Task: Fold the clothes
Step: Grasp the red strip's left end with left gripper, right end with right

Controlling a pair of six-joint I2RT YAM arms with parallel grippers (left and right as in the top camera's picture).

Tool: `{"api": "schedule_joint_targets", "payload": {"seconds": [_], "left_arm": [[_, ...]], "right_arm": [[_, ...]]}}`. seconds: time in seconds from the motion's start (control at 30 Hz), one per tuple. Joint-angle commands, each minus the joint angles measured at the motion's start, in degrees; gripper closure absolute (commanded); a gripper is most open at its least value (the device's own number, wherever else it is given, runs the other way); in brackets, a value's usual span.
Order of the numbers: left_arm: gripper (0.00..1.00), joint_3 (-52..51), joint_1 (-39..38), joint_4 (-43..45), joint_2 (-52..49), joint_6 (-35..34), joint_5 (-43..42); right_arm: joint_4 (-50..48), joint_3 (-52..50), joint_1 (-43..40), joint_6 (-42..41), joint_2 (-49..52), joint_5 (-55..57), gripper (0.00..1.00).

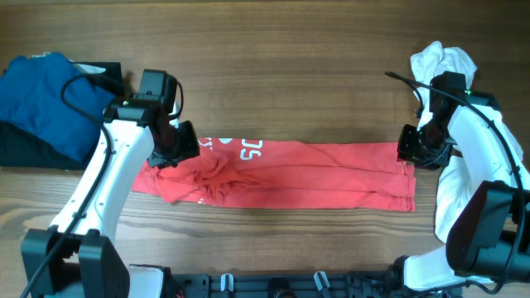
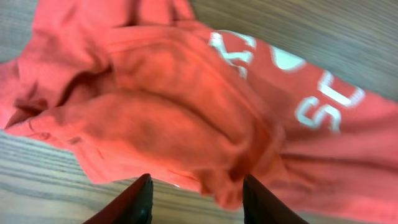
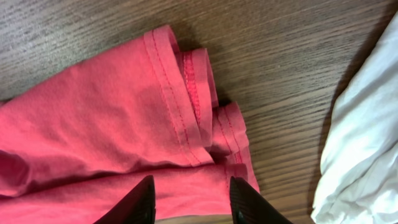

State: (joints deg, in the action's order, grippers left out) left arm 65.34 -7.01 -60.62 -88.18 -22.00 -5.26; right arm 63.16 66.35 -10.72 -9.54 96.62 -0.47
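The red T-shirt (image 1: pixel 290 175) lies across the table as a long folded strip, white lettering near its left end, which is bunched up. My left gripper (image 1: pixel 175 149) is open over that bunched left end; in the left wrist view the open fingers (image 2: pixel 196 199) straddle the crumpled red cloth (image 2: pixel 186 118) and bare wood. My right gripper (image 1: pixel 411 149) is open at the strip's right end; in the right wrist view its fingers (image 3: pixel 191 199) sit over the layered hems (image 3: pixel 124 118). Neither gripper holds cloth.
A blue garment (image 1: pixel 41 95) lies on a black one (image 1: pixel 33 151) at the far left. A white garment (image 1: pixel 443 66) lies at the far right and shows in the right wrist view (image 3: pixel 360 137). The table's front edge carries a black rail (image 1: pixel 273 285).
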Motion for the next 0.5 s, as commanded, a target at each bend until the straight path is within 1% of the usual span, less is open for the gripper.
{"api": "schedule_joint_targets", "payload": {"seconds": [0.0,0.07,0.23,0.3,0.37,0.47], "left_arm": [[0.57,-8.6,3.3,6.7,-0.9,-4.7,2.8],[0.56,-15.0,6.4,12.2,-0.9,-5.5,2.8],[0.53,-22.4,12.6,19.2,-0.9,-5.4,2.8],[0.51,-22.3,12.9,20.2,-0.7,-3.7,2.0],[0.50,-21.6,12.9,20.3,-0.4,-3.7,-0.7],[0.47,-19.1,12.9,19.9,1.0,-3.7,-4.4]], "right_arm": [[0.1,-0.5,-0.4,0.6,-1.0,-1.0,0.56],[0.1,-0.5,-0.4,0.6,-1.0,-1.0,0.56],[0.1,-0.5,-0.4,0.6,-1.0,-1.0,0.55],[0.1,-0.5,-0.4,0.6,-1.0,-1.0,0.55],[0.6,-0.5,-0.4,0.6,-1.0,-1.2,0.48],[2.1,-0.5,-0.5,0.5,-1.0,-0.9,0.48]]}}
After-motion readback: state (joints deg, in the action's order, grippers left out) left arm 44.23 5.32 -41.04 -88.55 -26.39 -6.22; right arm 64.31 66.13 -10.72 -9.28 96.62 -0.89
